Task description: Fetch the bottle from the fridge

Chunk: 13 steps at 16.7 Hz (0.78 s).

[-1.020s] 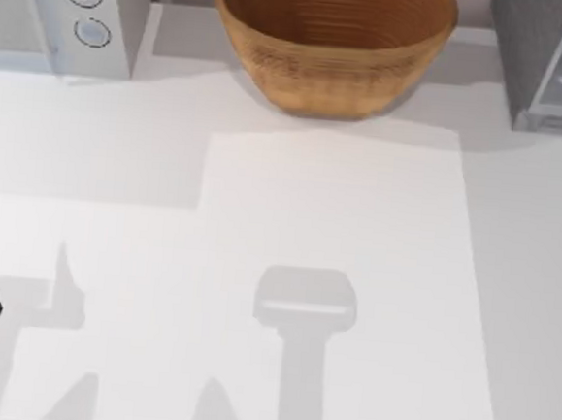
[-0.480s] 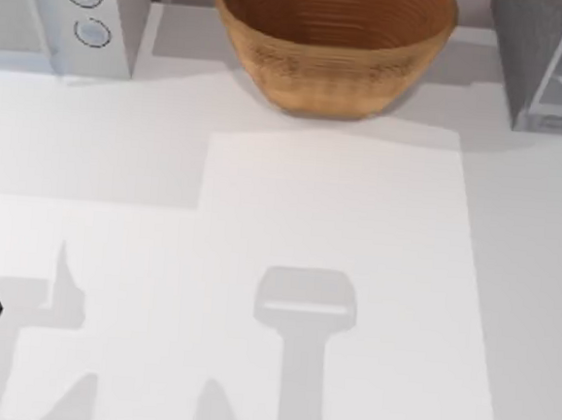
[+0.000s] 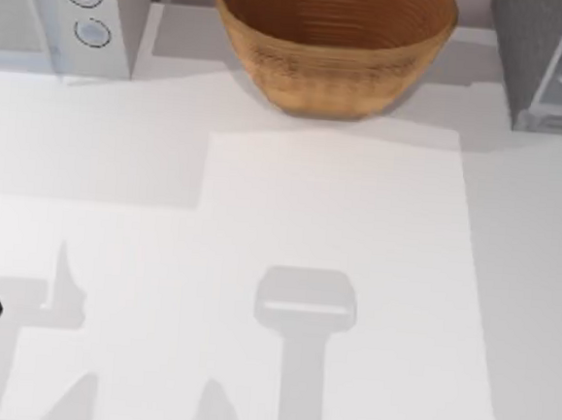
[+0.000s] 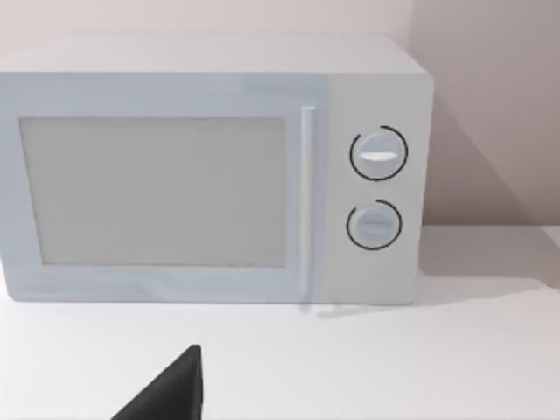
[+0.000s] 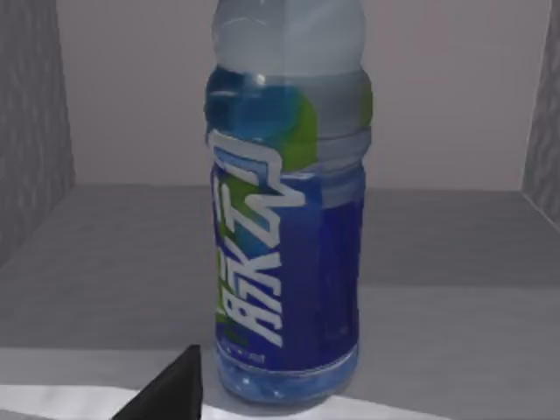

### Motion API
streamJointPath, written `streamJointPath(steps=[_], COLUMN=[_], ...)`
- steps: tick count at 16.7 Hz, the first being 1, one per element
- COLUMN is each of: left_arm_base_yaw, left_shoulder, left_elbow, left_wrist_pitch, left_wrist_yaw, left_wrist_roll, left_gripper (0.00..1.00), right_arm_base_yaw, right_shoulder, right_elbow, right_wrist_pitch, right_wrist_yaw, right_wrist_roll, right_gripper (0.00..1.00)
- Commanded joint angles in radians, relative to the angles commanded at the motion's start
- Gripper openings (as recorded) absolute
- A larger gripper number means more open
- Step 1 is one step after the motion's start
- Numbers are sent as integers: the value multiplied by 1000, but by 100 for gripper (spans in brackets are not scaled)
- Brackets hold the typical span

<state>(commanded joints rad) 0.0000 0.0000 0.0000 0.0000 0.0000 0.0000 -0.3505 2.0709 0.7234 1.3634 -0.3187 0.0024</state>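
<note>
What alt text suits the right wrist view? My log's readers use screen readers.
A bottle with a blue label and clear upper body stands upright on the grey floor of the fridge, close to the camera. A dark tip of the right gripper shows in front of it.

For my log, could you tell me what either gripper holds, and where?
Nothing visibly: the blue-labelled clear plastic bottle stands ungripped on the dark grey fridge floor.

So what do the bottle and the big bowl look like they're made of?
The bottle looks like clear plastic: see-through pale body, a glossy blue and green printed label, standing upright on the fridge floor. The bowl looks like wood, matte brown with fine ringed ridges inside, though a woven material can't be ruled out.
</note>
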Motion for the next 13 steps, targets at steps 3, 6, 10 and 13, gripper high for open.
streamJointPath(steps=[3,6,10,13], left_arm_base_yaw=[0,0,0,0], left_shoulder=[0,0,0,0], left_elbow=[0,0,0,0], left_wrist_pitch=[0,0,0,0], left_wrist_yaw=[0,0,0,0], left_wrist_roll=[0,0,0,0], left_gripper=[100,100,100,100], right_arm_base_yaw=[72,119,126,123], right_shoulder=[85,126,130,138], right_elbow=[191,289,301,314], right_wrist_pitch=[-107,-177,-188,-194], right_wrist_yaw=[74,123,130,128], right_wrist_roll=[-2,-4,-5,-5], right_gripper=[100,100,100,100])
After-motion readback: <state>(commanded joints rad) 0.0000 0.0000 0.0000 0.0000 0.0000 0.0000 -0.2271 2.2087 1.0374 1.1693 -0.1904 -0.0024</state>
